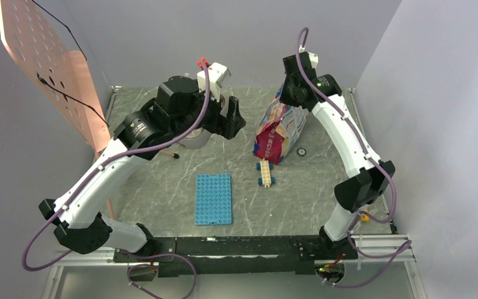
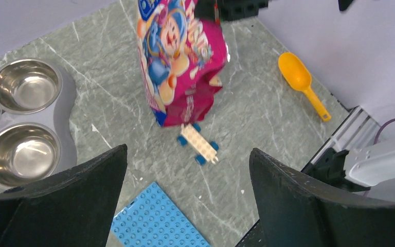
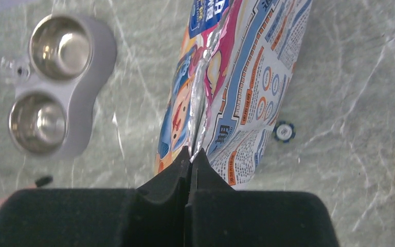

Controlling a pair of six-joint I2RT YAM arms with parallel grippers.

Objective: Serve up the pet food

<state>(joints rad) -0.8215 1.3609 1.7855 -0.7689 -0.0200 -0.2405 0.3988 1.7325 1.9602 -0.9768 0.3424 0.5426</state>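
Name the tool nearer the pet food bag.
Right. The right tool is shut on the top edge of the pet food bag; the left tool hangs open, apart from it, toward the steel double bowl.

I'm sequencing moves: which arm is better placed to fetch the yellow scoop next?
Left, probably. The left end effector is open and empty, while the right end effector is shut on the pet food bag's top edge. The scoop does lie on the right side, though.
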